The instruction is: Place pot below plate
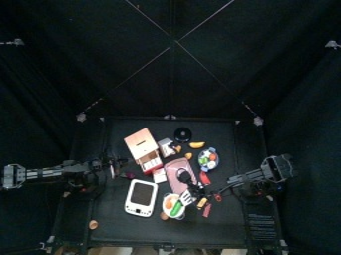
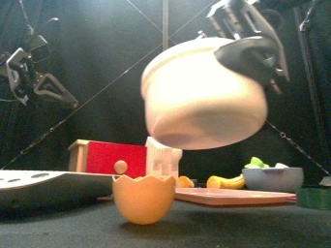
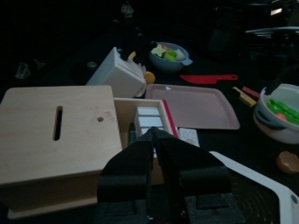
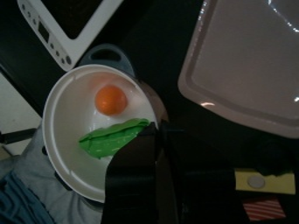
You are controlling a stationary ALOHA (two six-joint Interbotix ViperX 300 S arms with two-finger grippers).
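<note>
The pot (image 2: 204, 93) is white outside and hangs in the air near the table's front, above an orange half eggshell (image 2: 142, 199). In the right wrist view the pot (image 4: 87, 109) holds an orange ball and a green leaf. My right gripper (image 4: 159, 133) is shut on the pot's rim; it also shows in the front view (image 2: 254, 50). In the top view the pot (image 1: 176, 205) is in front of the pink square plate (image 1: 186, 177), which also shows in the left wrist view (image 3: 193, 105). My left gripper (image 3: 156, 140) is shut and empty left of the tan box (image 3: 59, 131).
A white rounded toy cooktop lies left of the pot. A red-fronted box (image 2: 110, 155), a bowl with greens (image 2: 272, 176), a banana and small toys stand behind. The pink plate (image 2: 233, 197) lies low at the right.
</note>
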